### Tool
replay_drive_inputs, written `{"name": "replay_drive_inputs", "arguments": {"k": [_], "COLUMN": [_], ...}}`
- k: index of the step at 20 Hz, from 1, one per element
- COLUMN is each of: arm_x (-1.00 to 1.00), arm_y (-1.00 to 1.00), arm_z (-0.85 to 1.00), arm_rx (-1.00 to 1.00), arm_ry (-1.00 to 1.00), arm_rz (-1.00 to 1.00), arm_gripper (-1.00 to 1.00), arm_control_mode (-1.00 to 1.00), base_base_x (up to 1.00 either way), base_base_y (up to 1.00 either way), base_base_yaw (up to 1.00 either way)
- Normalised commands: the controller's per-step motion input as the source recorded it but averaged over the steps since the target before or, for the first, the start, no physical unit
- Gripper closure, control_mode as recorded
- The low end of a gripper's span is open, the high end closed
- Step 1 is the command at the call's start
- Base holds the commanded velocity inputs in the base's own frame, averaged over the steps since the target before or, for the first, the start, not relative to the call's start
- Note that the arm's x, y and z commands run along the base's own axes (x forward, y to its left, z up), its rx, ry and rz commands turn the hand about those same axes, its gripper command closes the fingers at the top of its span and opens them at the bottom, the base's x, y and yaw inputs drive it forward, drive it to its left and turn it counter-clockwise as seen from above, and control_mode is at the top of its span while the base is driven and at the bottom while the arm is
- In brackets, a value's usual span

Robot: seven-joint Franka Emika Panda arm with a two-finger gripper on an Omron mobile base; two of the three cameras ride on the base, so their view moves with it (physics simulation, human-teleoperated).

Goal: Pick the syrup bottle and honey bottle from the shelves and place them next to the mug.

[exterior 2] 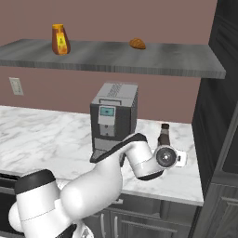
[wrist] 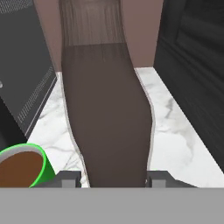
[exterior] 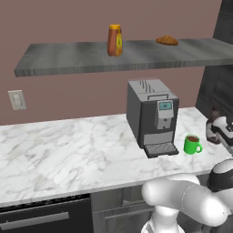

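Beside coffee machine [exterior: 152, 116] | gripper [wrist: 113, 178] pinching syrup bottle [wrist: 107, 109] | mug [exterior: 192, 144] just left | dark cabinet [wrist: 192, 65] right

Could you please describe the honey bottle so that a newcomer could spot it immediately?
Find the long grey shelf on the wall above the coffee machine. The honey bottle stands upright on it, slim, amber-orange, with a yellowish label; its only shelf neighbour is a flat brown pastry.
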Motion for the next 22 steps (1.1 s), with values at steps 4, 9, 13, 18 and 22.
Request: {"name": "replay_drive_inputs", "arguments": {"k": [4, 9, 13, 18, 22], "arm_x": [0.08, 0.01, 0.03, 0.07, 0.13], "arm_y": [-0.01, 0.00, -0.03, -0.12, -0.04], "arm_z": [-0.34, -0.33, -0.19, -0.01, -0.03], "arm_rx": [0.00, 0.00, 0.00, 0.00, 0.00], "arm_ry": [-0.11, -0.05, -0.02, 0.00, 0.00], "arm_rz": [0.00, 0.00, 0.00, 0.00, 0.00], "arm_gripper": [1.00, 1.00, 1.00, 1.00, 1.00], "arm_control_mode": [-1.00, -1.00, -1.00, -1.00, -1.00], "base_base_x": [0.00, 0.00, 0.00, 0.00, 0.00], "base_base_y": [0.00, 0.00, 0.00, 0.00, 0.00], "base_base_yaw": [0.00, 0.00, 0.00, 0.00, 0.00]}}
